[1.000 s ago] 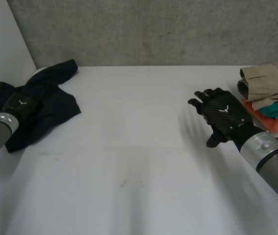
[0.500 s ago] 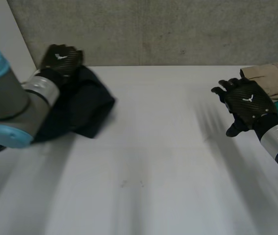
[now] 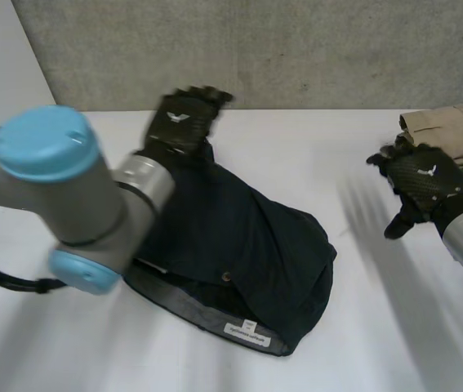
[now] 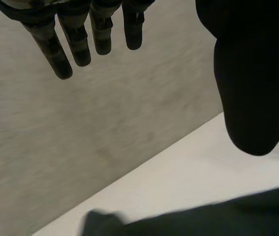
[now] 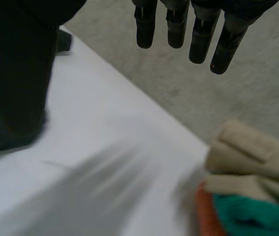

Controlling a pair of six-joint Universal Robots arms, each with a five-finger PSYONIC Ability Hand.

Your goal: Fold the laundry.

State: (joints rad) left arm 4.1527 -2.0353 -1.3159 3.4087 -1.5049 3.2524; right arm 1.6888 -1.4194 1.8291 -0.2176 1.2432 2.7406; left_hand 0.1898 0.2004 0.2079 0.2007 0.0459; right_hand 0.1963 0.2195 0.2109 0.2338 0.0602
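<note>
Grey wall behind, white table in front. Saw a dark garment sprawled across the middle, long axis slanting from the far edge toward the middle of the near edge, labelled band pointing near. Found the left hand over its far end, fingers straight, thumb apart, gripping nothing. Found the right hand hovering by the right edge, fingers straight, empty, beside a folded stack at the far right corner.
</note>
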